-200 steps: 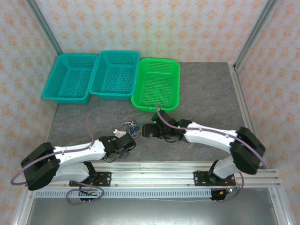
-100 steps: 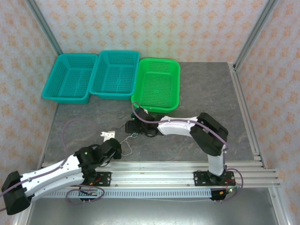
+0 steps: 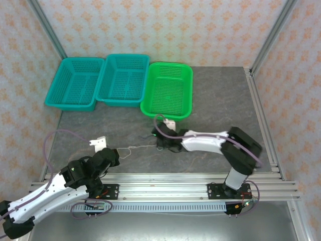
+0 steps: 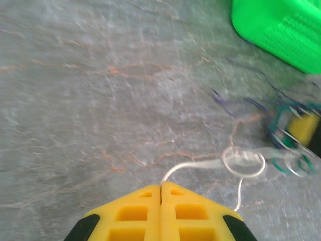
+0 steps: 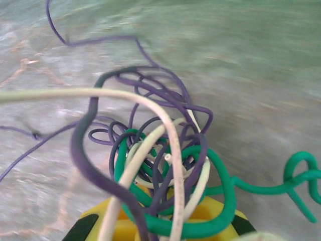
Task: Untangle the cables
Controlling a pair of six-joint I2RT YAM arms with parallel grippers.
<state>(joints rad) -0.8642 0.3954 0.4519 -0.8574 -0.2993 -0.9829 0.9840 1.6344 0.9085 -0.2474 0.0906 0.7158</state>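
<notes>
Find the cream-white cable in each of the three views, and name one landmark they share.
Top external: cream-white cable, a thin horizontal line left of centre, lower half.
Left wrist: from the shut left gripper at bottom centre, rightward into a loop.
Right wrist: arcs from the left edge down through the centre.
Shared landmark: the purple-and-green cable tangle at its far end.

Green basket (image 3: 168, 90) just beyond my right pincer (image 3: 161, 142). Teal basket (image 3: 123, 78) left of that, second teal basket (image 3: 75, 83) further left. Grey table (image 3: 220, 100) underneath.

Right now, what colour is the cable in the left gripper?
The cable is cream-white; left wrist view.
</notes>
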